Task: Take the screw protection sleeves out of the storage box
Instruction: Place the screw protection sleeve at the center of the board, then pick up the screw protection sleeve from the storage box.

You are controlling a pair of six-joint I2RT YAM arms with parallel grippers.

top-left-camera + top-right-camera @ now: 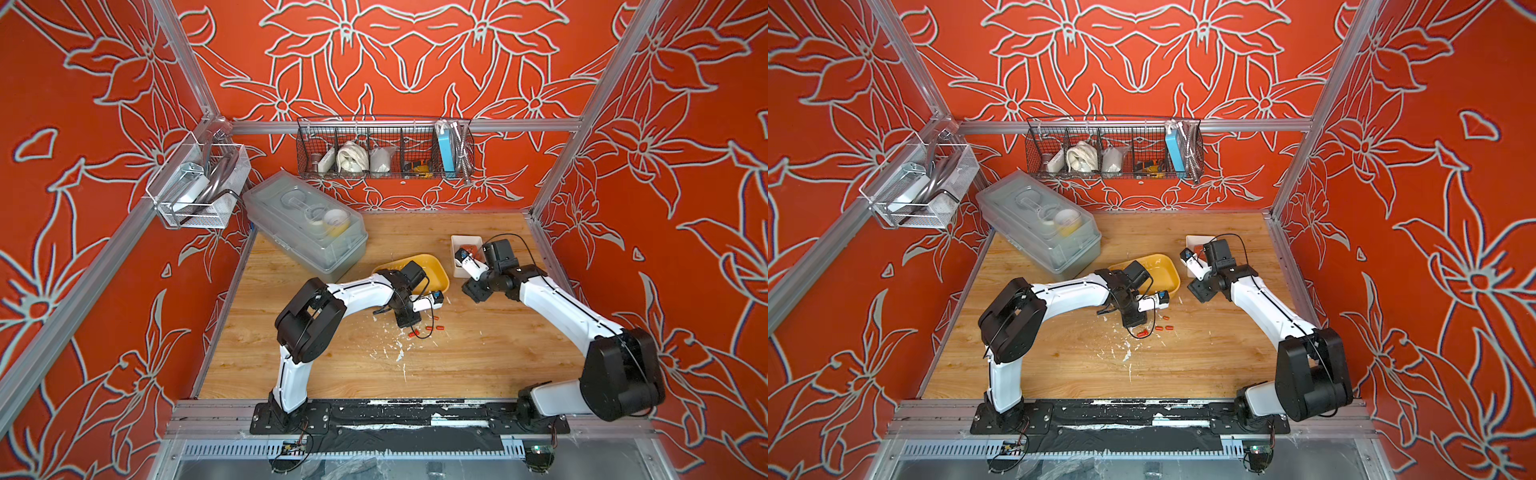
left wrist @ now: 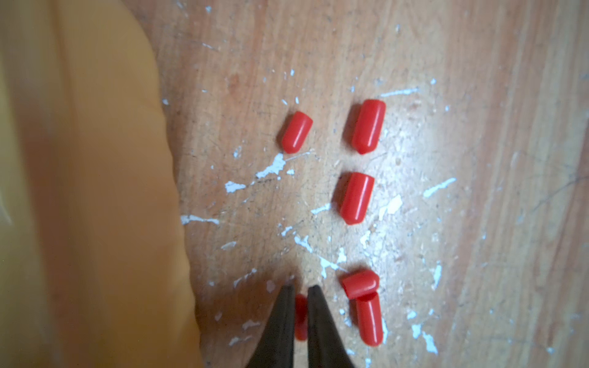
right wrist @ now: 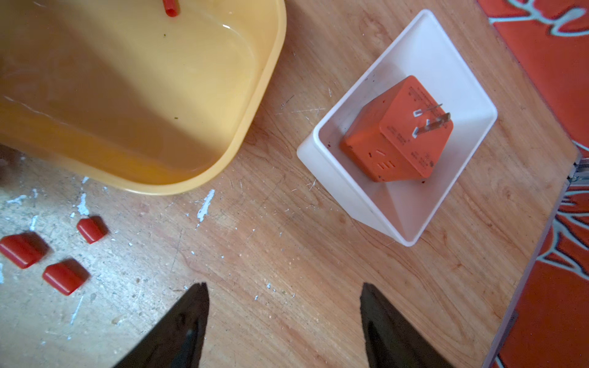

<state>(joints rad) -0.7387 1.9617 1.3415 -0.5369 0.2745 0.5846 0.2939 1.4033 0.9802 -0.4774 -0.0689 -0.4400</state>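
The left gripper [image 2: 300, 288] hangs low over the table [image 2: 478, 191], jaws a slit apart, one sleeve [image 2: 301, 315] showing in the gap; whether gripped I cannot tell; five more sleeves [image 2: 357, 197] lie just beside it, outside the box [image 2: 95, 191]; the right gripper [image 3: 283, 286] stands wide and empty, another sleeve [image 3: 172, 8] in the yellow box to its left.

The left arm [image 1: 361, 289] and the right arm [image 1: 557, 303] share one build: smooth white link shells with a thin black line along them, joined by bulky black joint housings [image 1: 309, 320]. Each stands on a black base plate [image 1: 291, 417] at the near edge. Thin black cables [image 1: 420, 337] loop by the wrists, which carry boxy black camera blocks [image 1: 500, 251]. The left gripper [image 2: 301, 288] and the right gripper [image 3: 284, 285] have black fingers tapering to points.
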